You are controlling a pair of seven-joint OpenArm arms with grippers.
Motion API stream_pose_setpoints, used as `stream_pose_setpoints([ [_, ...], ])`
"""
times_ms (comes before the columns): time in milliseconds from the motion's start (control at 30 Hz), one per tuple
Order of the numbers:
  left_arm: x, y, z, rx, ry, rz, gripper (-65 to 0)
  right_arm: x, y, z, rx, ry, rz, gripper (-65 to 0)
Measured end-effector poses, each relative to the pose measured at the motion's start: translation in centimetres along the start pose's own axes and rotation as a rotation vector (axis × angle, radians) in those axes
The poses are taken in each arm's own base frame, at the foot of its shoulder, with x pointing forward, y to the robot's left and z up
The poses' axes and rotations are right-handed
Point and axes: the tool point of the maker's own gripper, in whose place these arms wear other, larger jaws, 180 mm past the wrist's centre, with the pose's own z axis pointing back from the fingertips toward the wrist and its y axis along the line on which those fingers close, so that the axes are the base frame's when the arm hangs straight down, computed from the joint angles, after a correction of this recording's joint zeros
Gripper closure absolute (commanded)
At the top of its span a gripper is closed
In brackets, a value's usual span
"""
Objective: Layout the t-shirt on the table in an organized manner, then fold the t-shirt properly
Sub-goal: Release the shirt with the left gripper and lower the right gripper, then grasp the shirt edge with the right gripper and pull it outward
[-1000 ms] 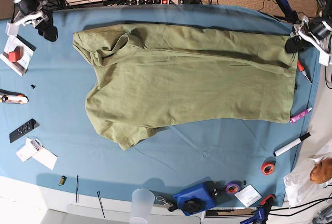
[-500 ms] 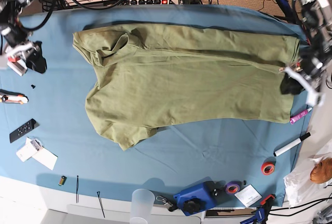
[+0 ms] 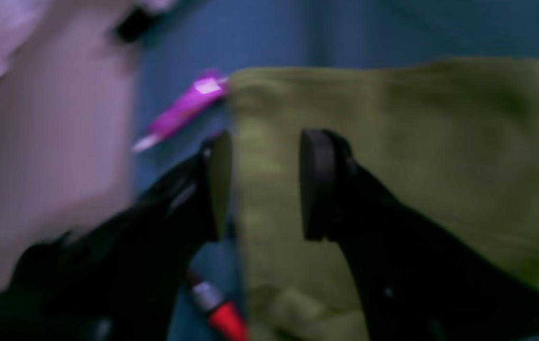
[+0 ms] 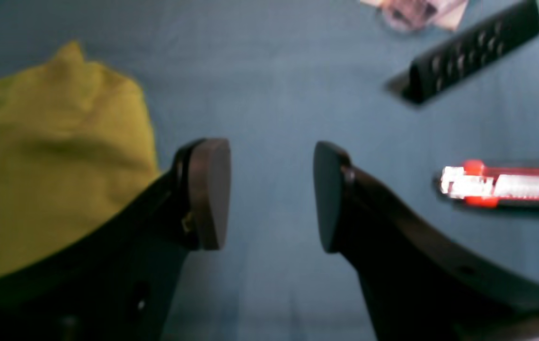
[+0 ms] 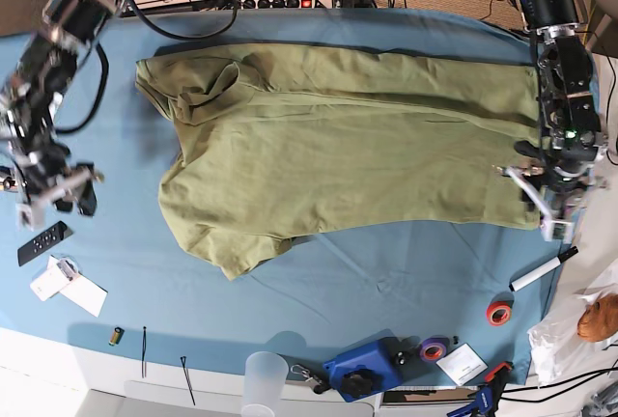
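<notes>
The olive-green t-shirt [image 5: 338, 147] lies spread lengthwise across the blue-draped table [image 5: 386, 272], with its collar end bunched at the left. My left gripper [image 5: 534, 195] hovers over the shirt's front right corner. In the left wrist view that gripper [image 3: 262, 184] is open, and the shirt's edge [image 3: 392, 166] shows between its fingers. My right gripper [image 5: 82, 200] is at the table's left side, away from the shirt. The right wrist view shows it [image 4: 271, 194] open over bare blue cloth, with a shirt corner [image 4: 37, 166] to its left.
A black remote [image 5: 42, 242], a red-white box cutter [image 5: 24, 183] and paper cards [image 5: 68, 285] lie near the right gripper. A purple marker [image 5: 560, 214], a black-white marker [image 5: 543, 269] and a red tape roll [image 5: 498, 314] lie at the right. A blue device [image 5: 365, 367] and a cup [image 5: 265, 378] stand in front.
Both arms swung from the table's back corners toward the front. The left gripper came down to the shirt's front right corner; the right one moved beside the remote. The shirt has not moved.
</notes>
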Motion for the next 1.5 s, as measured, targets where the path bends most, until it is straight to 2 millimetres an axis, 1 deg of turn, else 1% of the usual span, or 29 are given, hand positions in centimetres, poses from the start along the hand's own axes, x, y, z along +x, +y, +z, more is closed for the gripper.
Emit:
stream_pose_setpoints([
  [100, -0.3, 2.9, 0.5, 0.050, 0.009, 0.030, -24.5, -0.3, 1.4, -3.2, 0.054, 0.068, 0.002, -28.7],
  [167, -0.5, 5.2, 1.0, 0.091, 0.020, 0.053, -24.5, -1.0, 2.6, -5.1, 0.101, 0.114, -0.018, -28.7],
  [233, -0.4, 7.1, 1.6, 0.114, 0.018, 0.084, -24.5, -1.6, 3.8, -6.7, 0.141, 0.160, -0.032, -28.7],
  [267, -0.4, 7.8, 1.8, 0.124, 0.021, 0.097, -24.5, -1.8, 4.3, -7.2, 0.162, 0.178, -0.030, -28.7],
  [333, -0.3, 8.3, 2.0, 0.122, 0.008, 0.125, -24.5, -2.2, 5.2, -7.9, 0.199, 0.207, -0.003, -28.7],
  [433, -0.7, 8.2, 2.1, 0.110, 0.012, 0.131, -24.5, -2.6, 6.3, -8.4, 0.219, 0.235, 0.033, -28.7],
  [500, -1.1, 7.8, 2.1, 0.088, 0.014, 0.146, -24.5, -2.9, 6.7, -8.6, 0.219, 0.247, 0.043, -28.7],
  [600, -1.7, 7.1, 2.1, 0.061, 0.022, 0.161, -24.5, -3.9, 6.1, -9.0, 0.156, 0.293, 0.071, -28.7],
  [667, -2.1, 6.9, 2.1, 0.054, 0.029, 0.165, -24.5, -4.9, 6.0, -9.2, 0.154, 0.308, 0.059, -28.7],
  [767, -2.6, 6.8, 2.1, 0.053, 0.039, 0.163, -24.5, -5.3, 6.3, -9.8, 0.169, 0.299, 0.020, -28.7],
  [833, -2.8, 6.8, 2.1, 0.052, 0.044, 0.162, -24.5, -5.4, 6.9, -10.2, 0.186, 0.292, 0.001, -28.7],
  [900, -2.8, 6.8, 2.1, 0.052, 0.045, 0.162, -24.5, -5.4, 7.9, -10.4, 0.219, 0.279, -0.004, -28.6],
  [933, -2.9, 6.8, 2.2, 0.051, 0.046, 0.162, -24.5, -5.4, 8.3, -10.4, 0.231, 0.275, -0.003, -27.2],
  [967, -2.9, 6.7, 2.2, 0.046, 0.046, 0.165, -24.5, -5.4, 8.7, -10.5, 0.241, 0.273, -0.006, -22.9],
  [1067, -3.2, 6.7, 2.2, 0.046, 0.053, 0.164, -24.5, -5.9, 9.9, -10.3, 0.286, 0.304, -0.044, -5.5],
  [1100, -3.2, 6.7, 2.2, 0.046, 0.053, 0.164, -24.5, -6.3, 10.1, -10.1, 0.298, 0.330, -0.042, -1.0],
  [1133, -3.2, 6.7, 2.2, 0.046, 0.053, 0.164, -24.5, -6.6, 10.1, -10.0, 0.300, 0.348, -0.041, 0.0],
  [1233, -3.2, 6.6, 2.2, 0.045, 0.052, 0.164, -24.5, -7.2, 10.1, -9.6, 0.307, 0.397, -0.038, 0.0],
  [1333, -2.9, 6.0, 2.2, 0.010, 0.036, 0.192, -24.5, -7.4, 9.8, -9.1, 0.315, 0.407, -0.064, 0.0],
  [1500, -2.6, 5.6, 2.1, -0.016, 0.025, 0.213, -24.5, -8.2, 9.0, -6.6, 0.338, 0.419, -0.072, 0.0],
])
